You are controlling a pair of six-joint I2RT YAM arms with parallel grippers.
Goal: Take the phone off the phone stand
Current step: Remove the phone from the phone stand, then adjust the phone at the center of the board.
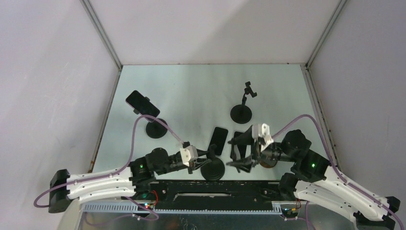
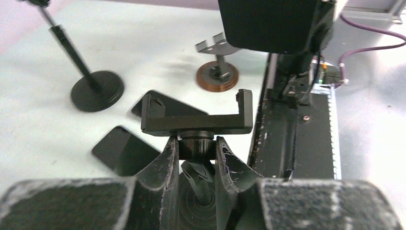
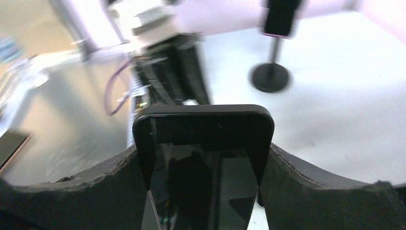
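My left gripper (image 1: 205, 159) is shut on the neck of a black phone stand (image 2: 196, 143). The stand's clamp (image 2: 196, 120) is empty just beyond my left fingers (image 2: 165, 167). Its round base (image 1: 212, 170) rests near the table's front edge. My right gripper (image 1: 238, 152) is shut on a black phone (image 3: 203, 158), gripping its two long edges, just right of the stand. The phone's top end sticks out past my right fingers (image 3: 306, 191).
Two black phones (image 2: 165, 108) (image 2: 124, 151) lie flat beyond the stand. A stand at the back left (image 1: 155, 129) holds a phone (image 1: 142, 103). An empty black stand (image 1: 242, 112) is at the back centre. A brown-based stand (image 2: 218, 76) sits under the right arm.
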